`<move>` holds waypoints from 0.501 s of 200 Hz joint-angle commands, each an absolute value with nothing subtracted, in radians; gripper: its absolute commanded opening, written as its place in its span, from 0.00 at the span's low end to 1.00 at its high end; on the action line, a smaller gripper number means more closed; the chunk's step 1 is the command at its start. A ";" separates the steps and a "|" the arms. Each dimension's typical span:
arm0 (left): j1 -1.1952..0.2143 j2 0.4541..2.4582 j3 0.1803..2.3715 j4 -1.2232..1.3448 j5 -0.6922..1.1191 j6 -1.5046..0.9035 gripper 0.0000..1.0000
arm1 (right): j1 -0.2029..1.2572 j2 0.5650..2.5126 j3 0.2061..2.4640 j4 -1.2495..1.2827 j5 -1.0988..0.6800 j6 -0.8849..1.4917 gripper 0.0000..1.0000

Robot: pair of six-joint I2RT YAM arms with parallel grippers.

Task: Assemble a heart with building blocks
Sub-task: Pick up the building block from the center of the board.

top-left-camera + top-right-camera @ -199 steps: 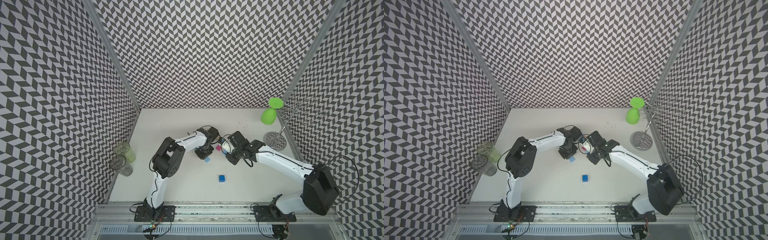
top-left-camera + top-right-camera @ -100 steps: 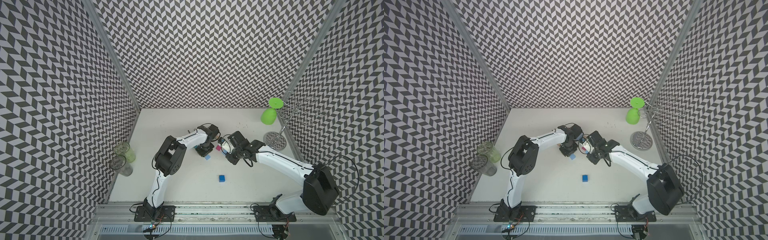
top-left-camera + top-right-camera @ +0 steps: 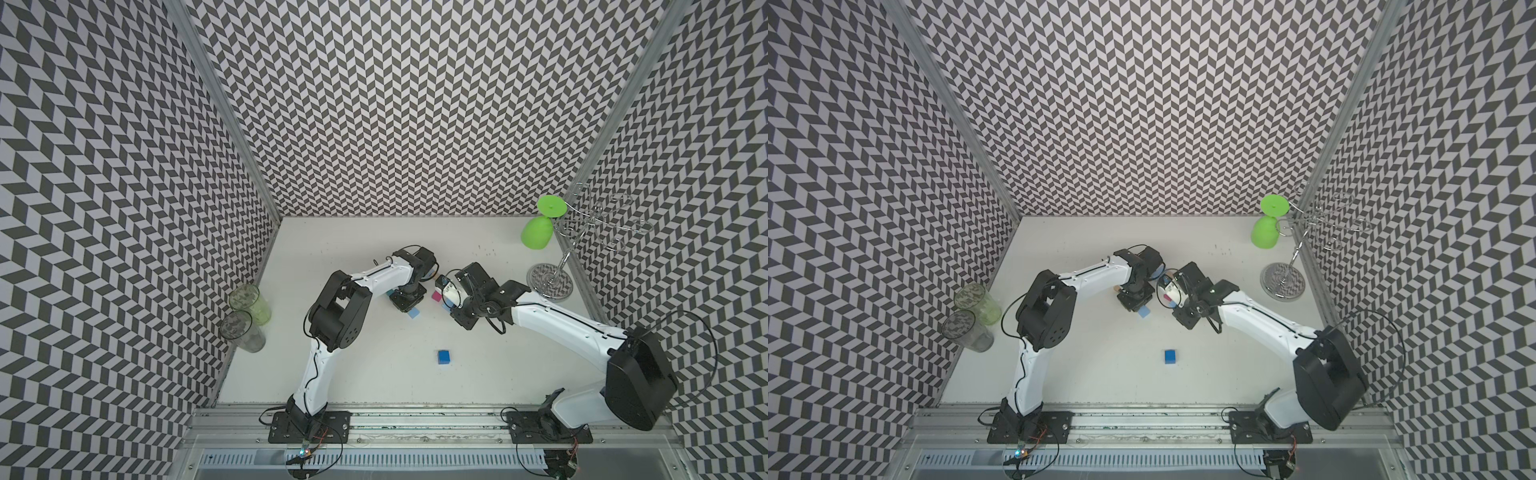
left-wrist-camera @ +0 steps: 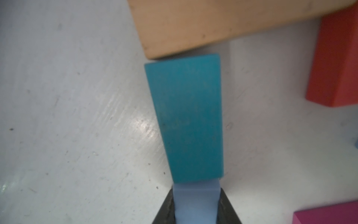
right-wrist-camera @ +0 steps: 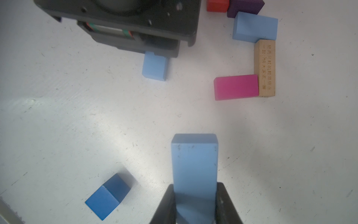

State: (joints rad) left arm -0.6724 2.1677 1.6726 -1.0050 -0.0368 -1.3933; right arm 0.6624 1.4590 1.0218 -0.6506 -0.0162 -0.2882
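The lower flanks of the heart (image 5: 264,58) are judged to be in hand: its upper outline is laid about the middle of the tabletop (image 3: 374,365), while the blue cube (image 3: 444,356) meant for the tip is seen apart, nearer the front edge. A light blue block (image 4: 195,192) is clenched in the left gripper (image 4: 196,205) just at the end of the teal block (image 4: 186,120), which has a tan wood block (image 4: 193,25) at its far end; whether the two are touching cannot be told. A second light blue block (image 5: 194,161) is grasped by the right gripper (image 5: 195,195) over bare tabletop, between the blue cube and the magenta block (image 5: 236,87). Next, each held block would need to be angled from its flank towards the tip and set down, and the cube brought up to close the outline. Care is called for, since the two grippers are crowded together and laid blocks could be nudged. A green goblet (image 3: 537,235) on a wire rack (image 3: 550,286) at the far right corner and two clear tumblers (image 3: 243,332) at the left edge are well apart.
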 commanded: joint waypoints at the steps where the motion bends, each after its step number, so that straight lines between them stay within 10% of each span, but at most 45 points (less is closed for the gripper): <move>1: -0.662 2.204 1.687 -1.017 -0.068 -1.408 0.01 | 0.666 1.465 1.015 -0.621 -0.029 -0.295 0.08; 100: -0.647 2.226 1.708 -1.015 -0.064 -1.399 0.01 | 0.666 1.468 1.014 -0.622 -0.037 -0.295 0.08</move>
